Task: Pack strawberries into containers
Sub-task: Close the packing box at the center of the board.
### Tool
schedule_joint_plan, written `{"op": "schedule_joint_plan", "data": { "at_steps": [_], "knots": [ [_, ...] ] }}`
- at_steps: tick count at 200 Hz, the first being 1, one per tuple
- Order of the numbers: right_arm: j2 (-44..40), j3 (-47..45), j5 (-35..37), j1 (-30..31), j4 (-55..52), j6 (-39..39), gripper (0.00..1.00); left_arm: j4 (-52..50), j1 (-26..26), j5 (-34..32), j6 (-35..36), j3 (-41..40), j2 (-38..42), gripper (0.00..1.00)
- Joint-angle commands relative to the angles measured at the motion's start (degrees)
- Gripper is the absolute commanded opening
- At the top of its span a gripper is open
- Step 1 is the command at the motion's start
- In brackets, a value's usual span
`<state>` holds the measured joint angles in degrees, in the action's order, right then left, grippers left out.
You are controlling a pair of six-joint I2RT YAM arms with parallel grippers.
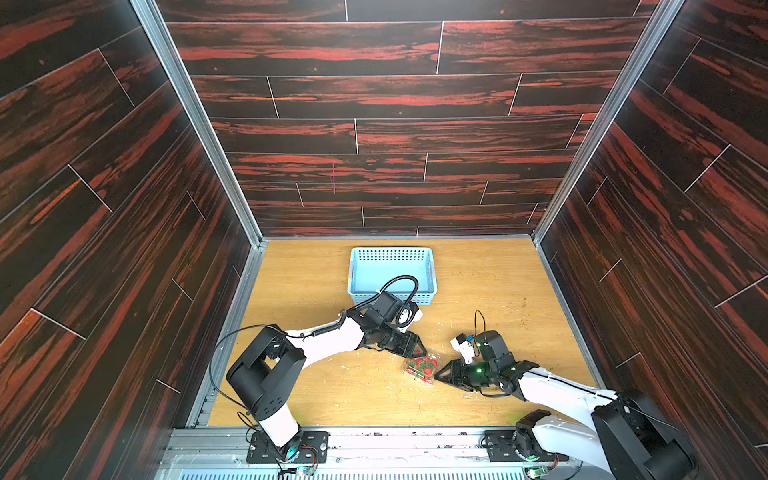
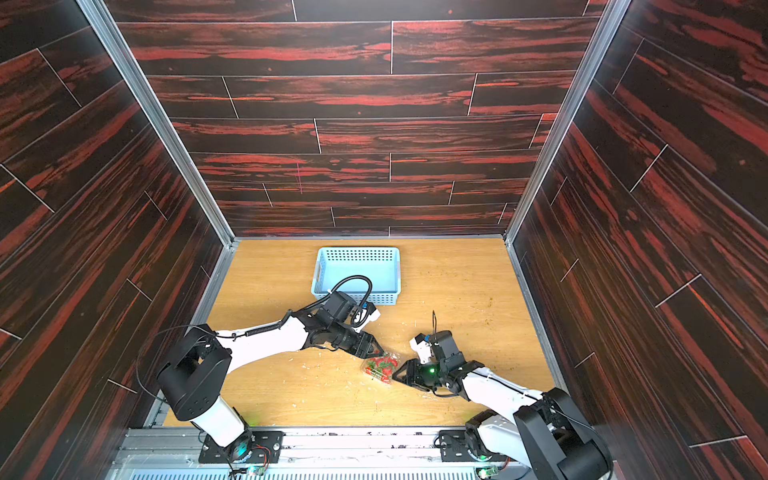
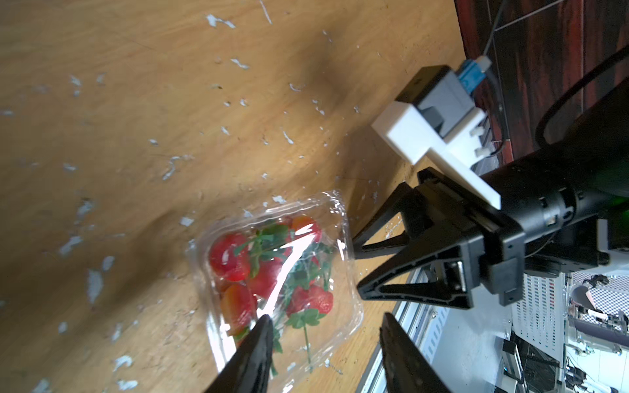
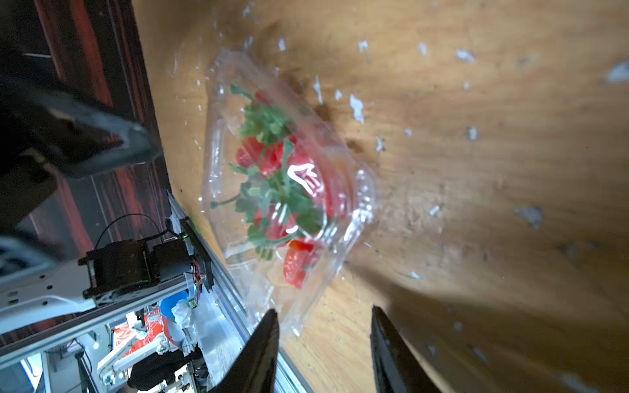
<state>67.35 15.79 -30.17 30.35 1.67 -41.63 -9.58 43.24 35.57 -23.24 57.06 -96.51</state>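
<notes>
A small clear clamshell container [image 1: 419, 369] [image 2: 379, 367] lies on the wooden table with its lid down. Several red strawberries [image 3: 228, 258] [image 4: 295, 268] with green caps lie inside it. In both top views my left gripper [image 1: 423, 350] [image 2: 380, 349] hangs at its far-left side and my right gripper [image 1: 437, 372] [image 2: 395, 374] at its right side. In the left wrist view my left gripper [image 3: 326, 318] is open above a corner of the container [image 3: 354, 316]. In the right wrist view my right gripper [image 4: 323, 309] is open just off the edge of the container [image 4: 218, 143], holding nothing.
A light blue perforated basket [image 1: 392, 259] [image 2: 357, 255] stands behind the left arm, toward the back wall. White flecks and scraps [image 3: 170, 168] litter the wood. Dark panelled walls close the cell on three sides, and a metal rail [image 1: 374, 440] runs along the front.
</notes>
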Motion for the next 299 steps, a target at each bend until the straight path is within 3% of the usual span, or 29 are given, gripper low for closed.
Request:
{"op": "schedule_joint_plan", "data": {
  "at_steps": [1,51,144,236,299],
  "knots": [
    [0.51,0.16,2.22,1.57,0.72,-2.14,0.46,1.28,0.70,0.55,0.07,-1.11,-1.13,0.53],
    [1.71,0.88,3.25,5.19,3.01,-4.86,0.46,2.95,1.23,0.46,-0.55,-3.08,-2.26,0.53],
    [2.87,7.52,9.78,11.33,-4.76,-2.52,0.47,5.80,1.23,0.73,-1.50,-4.85,-3.07,0.53],
    [10.36,11.63,21.96,17.71,-11.66,-0.66,0.46,6.07,1.14,0.73,-1.61,-5.20,-2.81,0.52],
    [5.64,13.76,24.61,18.08,-15.00,0.60,0.48,5.21,-0.35,0.20,-1.01,-4.54,-1.21,0.53]
  ]
}}
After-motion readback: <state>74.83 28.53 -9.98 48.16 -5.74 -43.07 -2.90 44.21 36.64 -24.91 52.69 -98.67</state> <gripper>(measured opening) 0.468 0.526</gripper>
